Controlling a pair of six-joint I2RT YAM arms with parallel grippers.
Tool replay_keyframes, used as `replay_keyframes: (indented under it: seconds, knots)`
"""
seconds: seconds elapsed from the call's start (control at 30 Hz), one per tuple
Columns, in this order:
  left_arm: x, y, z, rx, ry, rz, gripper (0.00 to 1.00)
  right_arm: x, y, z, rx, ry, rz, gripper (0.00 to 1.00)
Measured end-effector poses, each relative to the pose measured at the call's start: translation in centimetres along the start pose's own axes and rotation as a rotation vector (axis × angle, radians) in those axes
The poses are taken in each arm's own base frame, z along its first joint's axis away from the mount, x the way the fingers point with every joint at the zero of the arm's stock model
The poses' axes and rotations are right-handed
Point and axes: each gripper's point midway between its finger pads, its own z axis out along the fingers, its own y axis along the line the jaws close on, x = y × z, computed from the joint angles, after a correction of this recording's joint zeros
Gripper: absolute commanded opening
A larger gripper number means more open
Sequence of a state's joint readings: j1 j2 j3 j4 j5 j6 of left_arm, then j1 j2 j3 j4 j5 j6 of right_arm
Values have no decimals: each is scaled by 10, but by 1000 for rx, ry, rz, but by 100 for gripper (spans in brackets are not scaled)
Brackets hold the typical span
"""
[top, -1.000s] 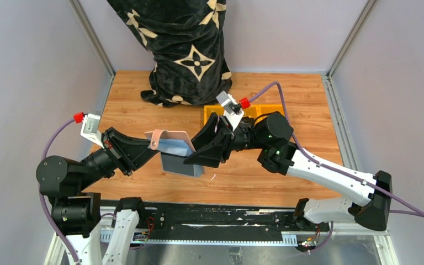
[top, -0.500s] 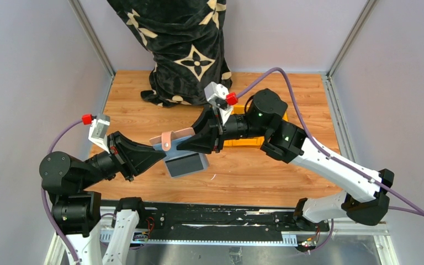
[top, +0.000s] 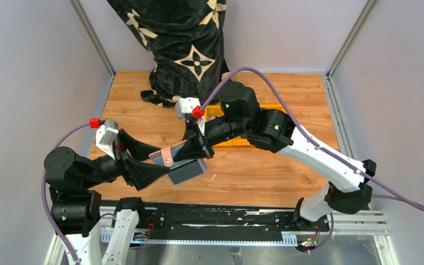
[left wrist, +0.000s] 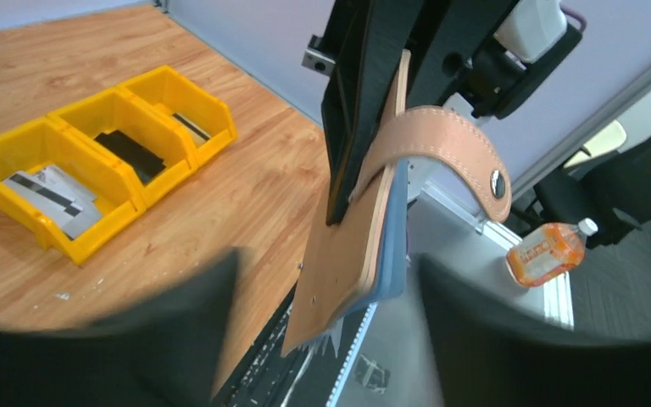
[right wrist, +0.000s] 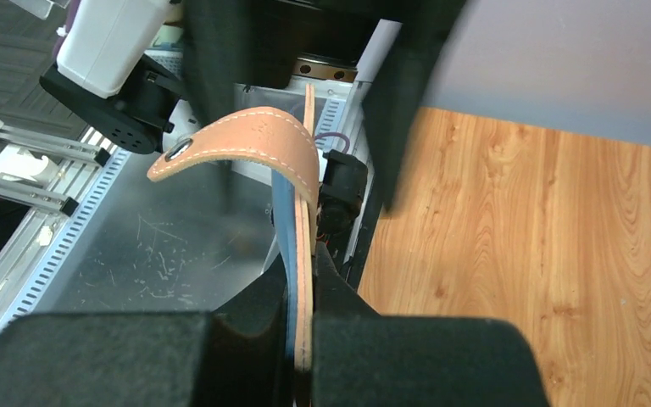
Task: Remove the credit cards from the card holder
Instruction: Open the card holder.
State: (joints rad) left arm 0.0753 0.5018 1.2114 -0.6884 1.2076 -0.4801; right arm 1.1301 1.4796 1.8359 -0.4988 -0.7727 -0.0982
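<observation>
The tan-brown card holder (top: 172, 152) hangs in the air above the table, its snap strap (left wrist: 441, 140) curling free. My right gripper (right wrist: 303, 322) is shut on one edge of it, seen from above at the right gripper (top: 192, 149). The holder's own inner side is pale blue, also seen edge-on. A grey flat panel (top: 187, 172) shows under the holder; I cannot tell whether it is a flap or a card. My left gripper (top: 157, 160) stands open, fingers either side of the holder's lower end, not touching.
A yellow three-compartment bin (left wrist: 68, 246) sits on the wooden table behind the right arm, with a black item and printed papers inside. A black patterned blanket hangs at the table's far edge. The black rail (top: 210, 221) runs along the near edge.
My right gripper has closed on the card holder. My left gripper has let go of the holder, opened and drawn back a little.
</observation>
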Motion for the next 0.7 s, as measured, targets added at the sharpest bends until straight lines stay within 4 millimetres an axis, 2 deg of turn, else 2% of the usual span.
replay_keyframes:
  seconds: [0.1, 0.27, 0.43, 0.53, 0.67, 0.7]
  knots:
    - [3, 7, 0, -37, -17, -4, 100, 5, -3, 6, 13, -1, 22, 0]
    - [12, 24, 0, -110, -55, -49, 100, 5, -15, 7, 119, -153, 115, 0]
    - [21, 33, 2, -125, -92, -162, 100, -17, -32, -5, 248, -428, 205, 0]
    - [18, 32, 2, -122, -113, -207, 100, -24, -44, -12, 306, -591, 254, 0]
    - [12, 31, 4, -109, -138, -250, 95, -29, -56, -18, 348, -725, 289, 0]
    - [11, 31, 5, -103, -145, -267, 91, -33, -57, -21, 357, -770, 291, 0]
